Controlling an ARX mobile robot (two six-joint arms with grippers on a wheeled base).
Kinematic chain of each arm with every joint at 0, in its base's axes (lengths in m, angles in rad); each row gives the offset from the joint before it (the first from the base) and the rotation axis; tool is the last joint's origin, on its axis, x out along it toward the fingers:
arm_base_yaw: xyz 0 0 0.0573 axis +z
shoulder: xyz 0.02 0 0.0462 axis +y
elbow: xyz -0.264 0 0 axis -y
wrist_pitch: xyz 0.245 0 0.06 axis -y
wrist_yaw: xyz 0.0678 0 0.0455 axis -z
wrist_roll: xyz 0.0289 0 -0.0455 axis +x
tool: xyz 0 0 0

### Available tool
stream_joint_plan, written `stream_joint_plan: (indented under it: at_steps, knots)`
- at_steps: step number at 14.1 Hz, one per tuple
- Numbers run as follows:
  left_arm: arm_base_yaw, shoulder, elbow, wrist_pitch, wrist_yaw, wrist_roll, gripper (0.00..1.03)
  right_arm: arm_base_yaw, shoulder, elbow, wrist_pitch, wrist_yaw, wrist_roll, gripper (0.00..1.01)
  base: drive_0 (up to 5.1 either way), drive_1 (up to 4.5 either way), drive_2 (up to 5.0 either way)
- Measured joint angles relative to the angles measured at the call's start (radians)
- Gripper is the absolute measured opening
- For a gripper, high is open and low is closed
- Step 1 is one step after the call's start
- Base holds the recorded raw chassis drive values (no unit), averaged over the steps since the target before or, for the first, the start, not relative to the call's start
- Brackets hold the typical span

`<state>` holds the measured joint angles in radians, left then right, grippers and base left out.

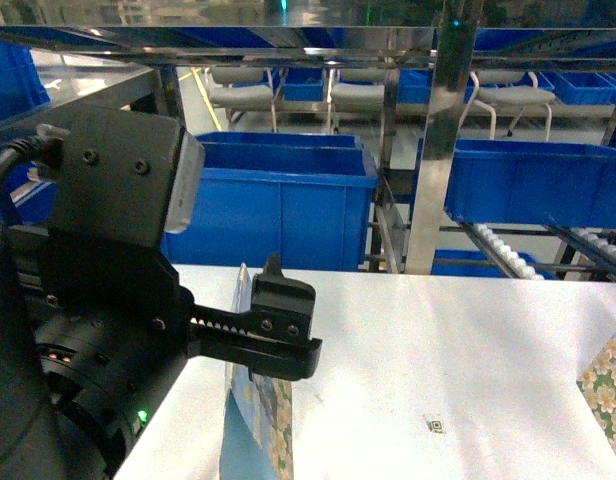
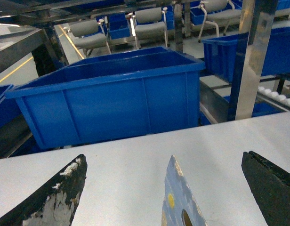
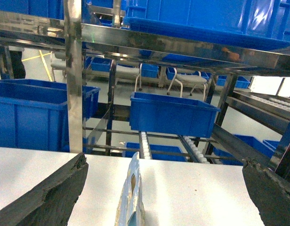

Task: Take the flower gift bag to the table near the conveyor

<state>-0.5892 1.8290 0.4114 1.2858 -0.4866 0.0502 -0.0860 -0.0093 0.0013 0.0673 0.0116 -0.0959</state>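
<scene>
The left arm [image 1: 98,330] is matte black throughout: a boxy housing [image 1: 123,185] with small dark screw heads sits on its wrist, a thick black cable [image 1: 10,158] runs into that housing from the left, and a tiny green light [image 1: 142,415] glows low on the rounded joint body. The left gripper [image 1: 273,330] is black as well, with round screws on the finger block. In the wrist views the fingers [image 2: 55,197] are dark, rough-edged wedges, the left pair scuffed with whitish worn patches and the right pair [image 3: 48,195] plain black.
</scene>
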Motion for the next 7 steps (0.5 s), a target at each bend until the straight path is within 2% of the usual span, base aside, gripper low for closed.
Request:
stream_joint_plan:
  at_steps: [2, 5, 6, 7]
  knots:
    - [0.044, -0.039, -0.026, 0.001, 0.044, -0.038, 0.98, 0.000, 0.000, 0.000, 0.000, 0.000, 0.000, 0.98, 0.0, 0.00, 0.0]
    - [0.167, -0.054, -0.076, 0.001, 0.103, -0.090, 0.98, 0.000, 0.000, 0.000, 0.000, 0.000, 0.000, 0.98, 0.0, 0.00, 0.0]
    - [0.272, -0.071, -0.097, 0.000, 0.165, -0.114, 0.98, 0.000, 0.000, 0.000, 0.000, 0.000, 0.000, 0.98, 0.0, 0.00, 0.0]
    - [0.435, -0.141, -0.134, -0.003, 0.267, -0.150, 0.98, 0.000, 0.000, 0.000, 0.000, 0.000, 0.000, 0.98, 0.0, 0.00, 0.0]
